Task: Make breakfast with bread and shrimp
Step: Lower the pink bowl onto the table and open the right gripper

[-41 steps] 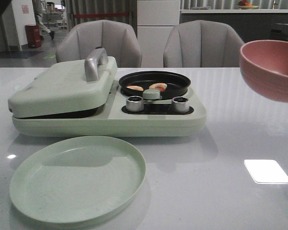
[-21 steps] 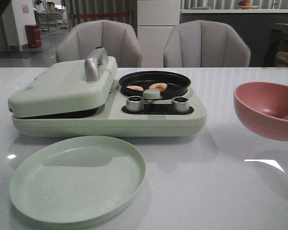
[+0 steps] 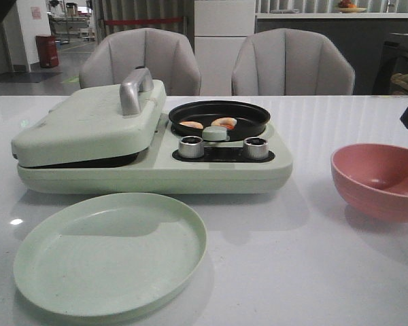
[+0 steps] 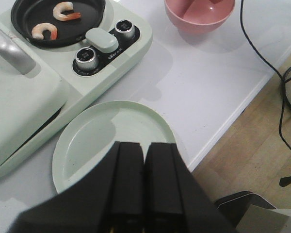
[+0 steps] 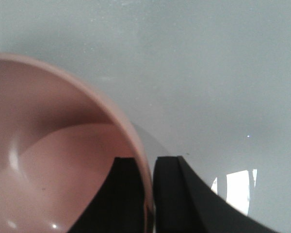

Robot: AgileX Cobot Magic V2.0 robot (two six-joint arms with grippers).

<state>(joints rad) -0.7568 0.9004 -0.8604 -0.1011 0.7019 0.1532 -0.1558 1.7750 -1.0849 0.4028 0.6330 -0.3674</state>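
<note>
Right gripper (image 5: 146, 194) releases rim of pink bowl (image 3: 377, 178), at 3 o'clock of cooker (image 3: 156, 159) on table (image 3: 313, 272); likely parked clear. Left gripper (image 4: 144, 179) clenched, empty, above green plate (image 3: 109, 252) at 6 o'clock, probably for serving. Two shrimp (image 3: 224, 123) in black pan (image 3: 219, 117). Bread unseen; lid (image 3: 88, 122) shut. One bowl, one plate, two knobs (image 3: 190, 147).

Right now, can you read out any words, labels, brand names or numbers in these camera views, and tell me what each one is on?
No text here can be read.
Small white print on the black control strip between the two knobs of the breakfast maker: too small and blurred to read.
Pink sign on the far wall: too blurred to read.
No lettering shows on the pink bowl, the green plate, or the shrimp.
</note>
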